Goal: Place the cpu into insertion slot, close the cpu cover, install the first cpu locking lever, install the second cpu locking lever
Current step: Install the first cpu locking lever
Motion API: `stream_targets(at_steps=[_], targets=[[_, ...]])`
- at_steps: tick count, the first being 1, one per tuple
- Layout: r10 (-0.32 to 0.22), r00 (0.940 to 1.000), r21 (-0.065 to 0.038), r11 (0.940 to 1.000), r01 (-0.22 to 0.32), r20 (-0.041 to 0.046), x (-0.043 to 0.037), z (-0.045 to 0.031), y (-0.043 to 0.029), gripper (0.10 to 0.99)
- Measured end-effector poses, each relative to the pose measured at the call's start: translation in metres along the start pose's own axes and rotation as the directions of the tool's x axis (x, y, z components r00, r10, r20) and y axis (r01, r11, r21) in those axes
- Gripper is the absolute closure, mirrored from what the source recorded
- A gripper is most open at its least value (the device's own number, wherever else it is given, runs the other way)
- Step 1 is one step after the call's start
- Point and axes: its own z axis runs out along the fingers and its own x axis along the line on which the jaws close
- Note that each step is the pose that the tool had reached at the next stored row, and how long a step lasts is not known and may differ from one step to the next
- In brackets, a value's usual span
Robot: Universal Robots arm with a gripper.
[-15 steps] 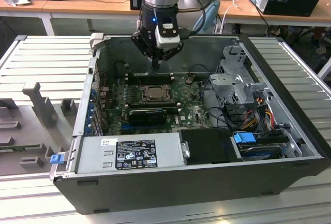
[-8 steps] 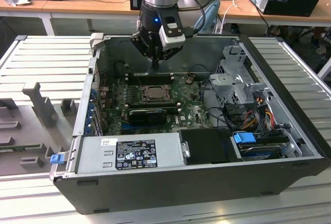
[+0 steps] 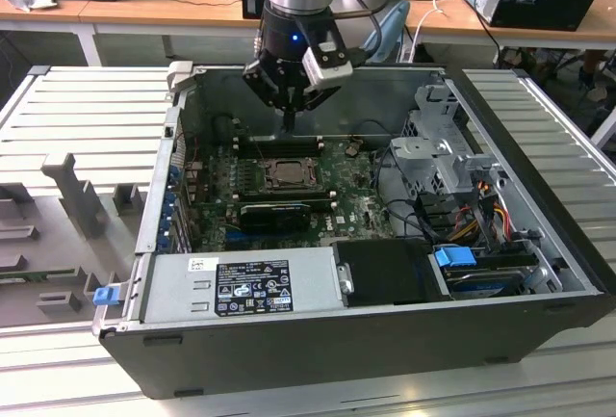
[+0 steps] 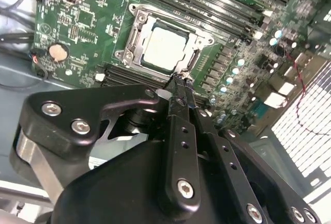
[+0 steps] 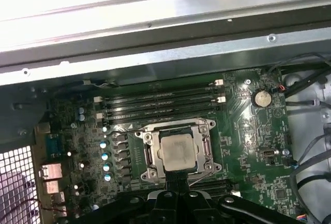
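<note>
One small flat square chip with a pale silver-beige metal top, the cpu (image 5: 178,151), lies seated in the square black insertion slot (image 4: 137,38) on the green circuit board (image 5: 243,141), inside the open dark grey computer case (image 3: 385,340). The thin silvery-grey cpu cover (image 5: 207,149) lies flat around it, and the chip top shows through the central window.

Handling, as judged from these views:
- The chip is probably light and rigid, with a smooth, slippery top. Its contact side and the pin field under it are likely fragile. Opposite side edges are the safe hold.
- The cover reads as stiff sheet metal. Its frame edges are the place to bear on, not the window.

The black claw (image 4: 181,79) hangs tip-down over the board. In the exterior view it (image 3: 289,120) stands just on the far side of the slot. Its two fingers are pressed together and carry nothing. In both wrist views the tip sits at the socket frame's edge; it hangs above the frame without touching it.
</note>
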Motion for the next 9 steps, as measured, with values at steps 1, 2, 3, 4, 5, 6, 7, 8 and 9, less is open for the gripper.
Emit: stream_targets(at_steps=[1,2,3,4,5,6,7,8,9], targets=[[-0.025,0.9997,0.001,0.9997,0.025,-0.0005,0.0000,0.0000,0.0000,0.980],[-0.049,0.9988,0.001,0.9988,0.049,-0.0010,0.0000,0.0001,0.0000,0.980],[-0.095,0.9954,0.002,0.9954,0.095,-0.0022,0.0000,0.0002,0.0000,0.980],[-0.124,0.9923,0.003,0.9923,0.124,-0.0028,0.0000,0.0002,0.0000,0.980],[-0.142,0.9899,0.003,0.9899,0.142,-0.0032,0.0000,0.0003,0.0000,0.980],[-0.158,0.9875,0.004,0.9875,0.158,-0.0036,0.0000,0.0003,0.0000,0.980],[-0.178,0.9840,0.004,0.9840,0.178,-0.0042,0.0000,0.0004,0.0000,0.980],[-0.189,0.9820,0.004,0.9820,0.189,-0.0043,0.0000,0.0004,-0.0001,0.980],[-0.189,0.9820,0.004,0.9820,0.189,-0.0039,0.0000,0.0005,-0.0001,0.980]])
